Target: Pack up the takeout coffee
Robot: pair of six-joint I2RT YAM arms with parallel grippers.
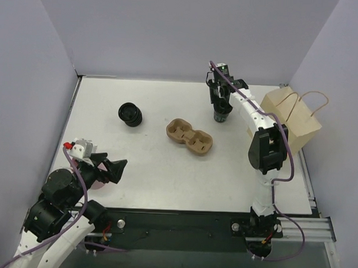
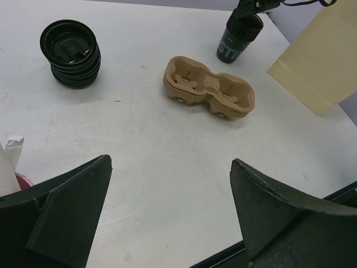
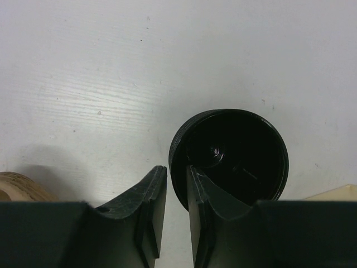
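Note:
The takeout coffee, a lidded cup, is out of view. A stack of lidless black cups [image 1: 221, 115] [image 2: 236, 39] stands at the back of the table. My right gripper [image 1: 221, 106] [image 3: 175, 167] points down onto it. One finger is inside the top cup [image 3: 234, 148] and the other outside, with the rim wall pinched between them. The brown pulp carrier [image 1: 189, 136] [image 2: 207, 87] lies mid-table with both wells bare. My left gripper [image 1: 119, 167] [image 2: 170, 162] hangs wide open near the front left, holding nothing.
A stack of loose black lids [image 1: 131, 114] [image 2: 70, 53] sits back left of the carrier. A tan paper bag with handles [image 1: 292, 117] [image 2: 321, 61] stands at the right edge, close to the right arm. A red and white object [image 2: 10, 167] lies by my left gripper.

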